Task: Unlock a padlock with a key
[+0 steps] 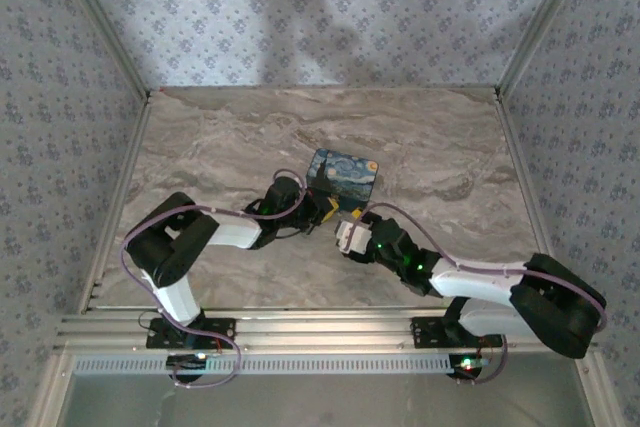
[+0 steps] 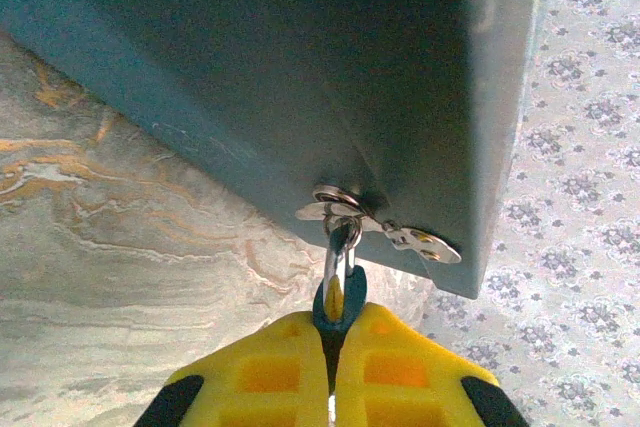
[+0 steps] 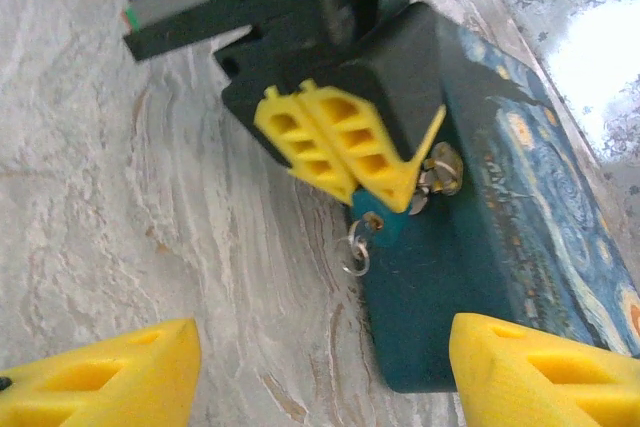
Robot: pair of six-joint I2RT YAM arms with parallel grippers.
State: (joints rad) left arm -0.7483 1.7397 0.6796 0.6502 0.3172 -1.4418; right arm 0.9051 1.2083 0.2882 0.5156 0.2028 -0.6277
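Left hand is pressed together, yellow fingers flat against each other, pinching the padlock right at the tips. Only a sliver of yellowish body shows, with teal around it. Its silvery shackle runs up into the metal latch on the side wall of the blue box. So the lock hangs at the box's side face, just above the marbled desk.

From the right wrist, the left hand comes in at a slant against that same wall. A teal piece pokes out under its tips with a thin wire ring dangling from it. Whether that is the key's head I cannot tell.

Right hand is spread wide and holding nothing, with one fingertip over the desk and the other near the box corner.

From the top, both hands, left and right, crowd the near edge of the box. Its lid carries a swirling night-sky painting in blue with yellow stars.
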